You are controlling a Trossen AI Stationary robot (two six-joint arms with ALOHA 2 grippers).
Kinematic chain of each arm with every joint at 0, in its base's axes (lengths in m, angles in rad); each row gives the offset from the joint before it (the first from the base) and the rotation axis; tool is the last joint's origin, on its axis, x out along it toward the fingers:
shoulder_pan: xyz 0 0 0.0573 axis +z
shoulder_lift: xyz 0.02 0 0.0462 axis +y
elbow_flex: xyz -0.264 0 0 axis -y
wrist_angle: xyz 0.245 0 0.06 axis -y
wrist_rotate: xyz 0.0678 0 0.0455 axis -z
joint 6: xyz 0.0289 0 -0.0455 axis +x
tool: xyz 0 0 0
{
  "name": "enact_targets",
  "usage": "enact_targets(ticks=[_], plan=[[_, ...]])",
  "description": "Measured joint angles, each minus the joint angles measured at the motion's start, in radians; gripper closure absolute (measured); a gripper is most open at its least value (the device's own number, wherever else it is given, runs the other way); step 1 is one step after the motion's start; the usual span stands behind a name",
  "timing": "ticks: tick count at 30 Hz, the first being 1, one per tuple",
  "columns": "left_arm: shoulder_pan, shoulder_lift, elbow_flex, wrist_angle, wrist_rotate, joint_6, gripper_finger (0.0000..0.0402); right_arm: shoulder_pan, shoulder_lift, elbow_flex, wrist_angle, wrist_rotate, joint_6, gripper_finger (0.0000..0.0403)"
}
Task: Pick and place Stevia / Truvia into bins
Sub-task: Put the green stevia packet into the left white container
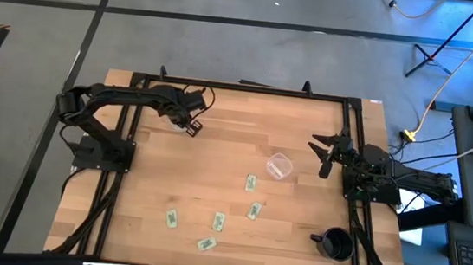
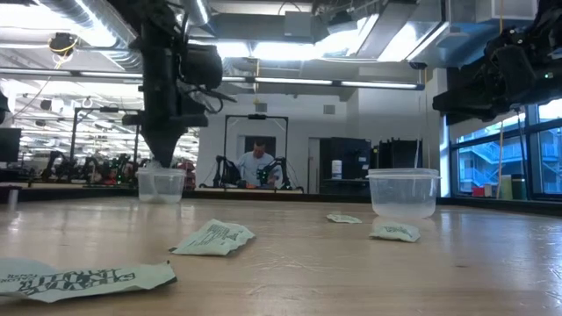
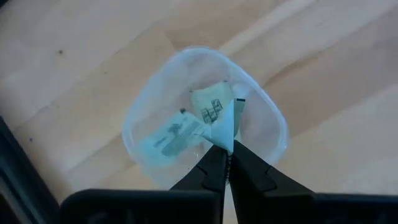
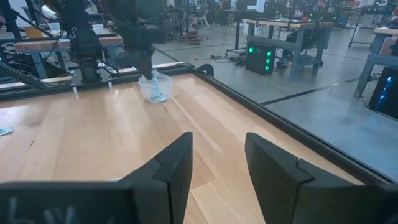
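Note:
My left gripper (image 3: 225, 149) is shut on a green and white Stevia / Truvia packet (image 3: 222, 129) right above the far-left clear bin (image 1: 180, 120), which stands on the table with two packets (image 3: 171, 138) inside it. The second clear bin (image 1: 279, 166) stands upright right of the table's middle. Several more packets (image 1: 251, 183) lie flat on the wood toward the near edge. At the table's right edge my right gripper (image 4: 217, 168) stays open with nothing between its fingers. My left gripper pinches one end of the packet (image 3: 224, 138) between its two fingertips. The fingers come from above, pointing steeply down. The packet hangs below them over the bin's mouth, clear of the table; I cannot tell whether its lower end touches the packets inside.
A black mug (image 1: 335, 244) stands at the near right corner. A black frame rail (image 1: 241, 88) runs around the table. Bare wood lies between the two bins. Beyond the table, a person (image 2: 257, 165) sits far back in the room.

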Motion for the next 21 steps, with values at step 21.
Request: enact_targets(ticks=[21], plan=[[0.011, 0.0, -0.036, 0.052, -0.068, 0.052, 0.0341, 0.0, 0.0, 0.0, 0.0, 0.0, 0.0, 0.0251]])
